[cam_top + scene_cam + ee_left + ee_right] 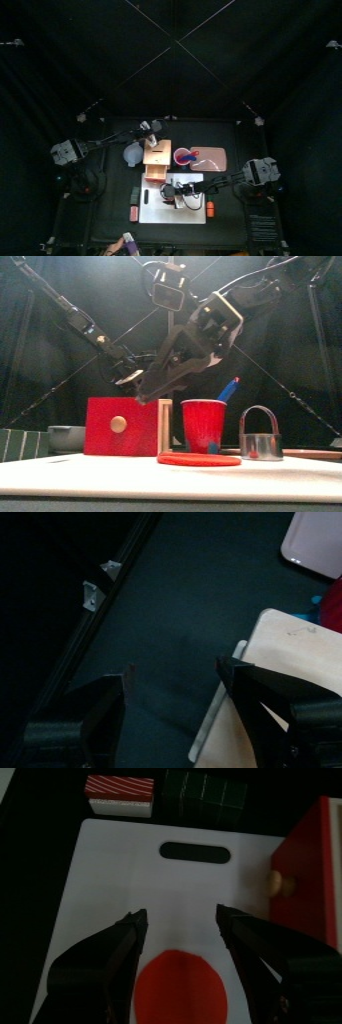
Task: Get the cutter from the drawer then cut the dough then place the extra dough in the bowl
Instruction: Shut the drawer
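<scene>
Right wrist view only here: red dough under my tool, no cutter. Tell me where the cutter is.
Observer: The metal cutter stands upright, to the right of the red cup in the front view.
Operator: Report the left tool.
Observer: The left tool is open and empty, above the bare table beside the wooden box.
Operator: Find the bowl.
Observer: The blue-grey bowl sits to the left of the wooden box.
</scene>
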Tool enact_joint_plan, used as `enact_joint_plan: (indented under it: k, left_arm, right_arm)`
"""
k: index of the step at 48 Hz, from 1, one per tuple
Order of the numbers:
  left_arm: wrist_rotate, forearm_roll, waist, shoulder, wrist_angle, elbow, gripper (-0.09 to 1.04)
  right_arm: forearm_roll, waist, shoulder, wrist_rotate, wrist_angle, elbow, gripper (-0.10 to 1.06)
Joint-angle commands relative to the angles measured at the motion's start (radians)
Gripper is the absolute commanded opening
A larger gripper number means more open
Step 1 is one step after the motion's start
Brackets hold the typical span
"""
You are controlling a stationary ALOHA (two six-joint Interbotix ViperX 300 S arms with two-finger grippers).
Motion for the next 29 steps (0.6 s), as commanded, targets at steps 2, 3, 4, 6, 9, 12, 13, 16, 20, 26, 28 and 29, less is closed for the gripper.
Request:
enact_joint_plan:
  k: [2,3,4,6,9,12,13,16,20,26,28,29]
  left_arm:
    - [-0.002,0.052,0.005,0.006,0.052,-0.043,0.98]
    - [-0.002,0.055,0.005,0.009,0.058,-0.043,0.98]
    - [-0.002,0.061,0.005,0.014,0.064,-0.043,0.98]
    - [-0.002,0.064,0.003,0.02,0.072,-0.043,0.98]
    - [-0.002,0.064,0.002,0.028,0.078,-0.043,0.98]
    - [-0.003,0.064,0.0,0.029,0.077,-0.041,0.98]
    - [-0.003,0.064,0.0,0.029,0.075,-0.041,0.98]
    - [-0.003,0.063,0.0,0.031,0.074,-0.043,0.98]
    - [-0.003,0.06,0.0,0.031,0.072,-0.04,0.98]
    - [-0.003,0.06,0.0,0.031,0.072,-0.037,0.98]
    - [-0.005,0.06,0.0,0.031,0.072,-0.037,0.98]
    - [-0.005,0.06,0.0,0.031,0.072,-0.035,0.98]
  right_arm:
    - [-0.026,-0.006,0.015,0.005,0.005,-0.067,0.9]
    - [-0.029,-0.008,0.021,0.008,0.006,-0.072,0.9]
    - [-0.031,-0.008,0.029,0.009,0.006,-0.081,0.9]
    - [-0.035,-0.008,0.038,0.009,0.008,-0.091,0.9]
    - [-0.037,-0.023,0.054,0.0,0.014,-0.106,0.9]
    - [-0.049,-0.055,0.067,0.0,0.023,-0.118,0.9]
    - [-0.055,-0.064,0.071,0.0,0.026,-0.121,0.9]
    - [-0.075,-0.089,0.071,0.002,0.04,-0.124,0.9]
    - [-0.098,-0.124,0.071,0.008,0.052,-0.127,0.9]
    - [-0.118,-0.16,0.071,0.008,0.057,-0.129,0.9]
    - [-0.123,-0.169,0.069,0.008,0.057,-0.13,0.9]
    - [-0.129,-0.173,0.069,0.006,0.057,-0.13,0.9]
